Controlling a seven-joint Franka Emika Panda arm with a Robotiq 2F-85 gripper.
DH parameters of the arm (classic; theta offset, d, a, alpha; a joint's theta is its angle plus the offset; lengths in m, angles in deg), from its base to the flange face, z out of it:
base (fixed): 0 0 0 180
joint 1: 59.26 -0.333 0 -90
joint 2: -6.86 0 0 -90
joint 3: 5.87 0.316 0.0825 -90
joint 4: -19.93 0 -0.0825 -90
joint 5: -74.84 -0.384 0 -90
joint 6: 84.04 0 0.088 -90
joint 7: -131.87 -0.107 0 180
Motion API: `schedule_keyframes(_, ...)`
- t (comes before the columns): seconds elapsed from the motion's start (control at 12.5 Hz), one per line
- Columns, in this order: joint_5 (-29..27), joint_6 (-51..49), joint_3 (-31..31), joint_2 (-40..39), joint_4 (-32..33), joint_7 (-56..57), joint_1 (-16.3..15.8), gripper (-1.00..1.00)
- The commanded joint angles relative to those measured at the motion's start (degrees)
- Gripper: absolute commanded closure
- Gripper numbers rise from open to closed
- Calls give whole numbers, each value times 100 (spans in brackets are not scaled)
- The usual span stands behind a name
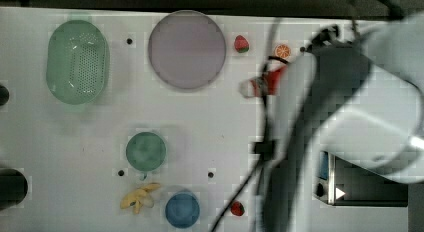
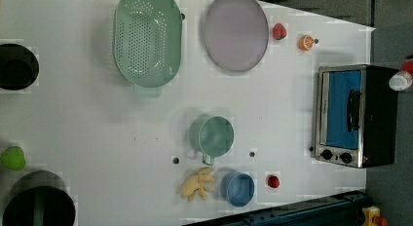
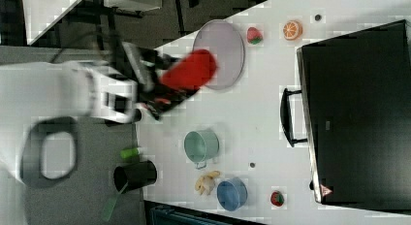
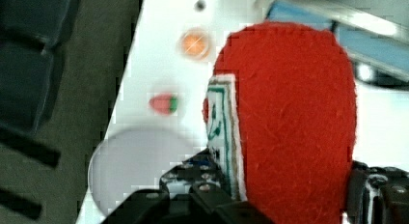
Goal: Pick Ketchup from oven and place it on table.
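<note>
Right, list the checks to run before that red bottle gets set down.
1. Ketchup gripped by the claw: ok, it sits between the fingers in the wrist view.
2. Ketchup out of the oven: ok, apart from it in the right view.
3. Bare table between the lilac plate and the green cup: ok.
4. Ketchup resting on the table: not ok, it is held up.
5. Height above the table: still high.
</note>
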Motion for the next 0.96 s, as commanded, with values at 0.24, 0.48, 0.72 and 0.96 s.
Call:
schedule_keyframes(0.24, 233, -331, 536, 58, 139, 39, -487, -27)
schedule_keyframes(0.48, 437, -296, 766, 59, 439, 2, -667, -27)
schedule_keyframes(0.72, 684, 75, 979, 54, 1102, -16, -844, -27)
schedule_keyframes(0.96, 686, 925, 1023, 51, 1948, -20, -918, -27)
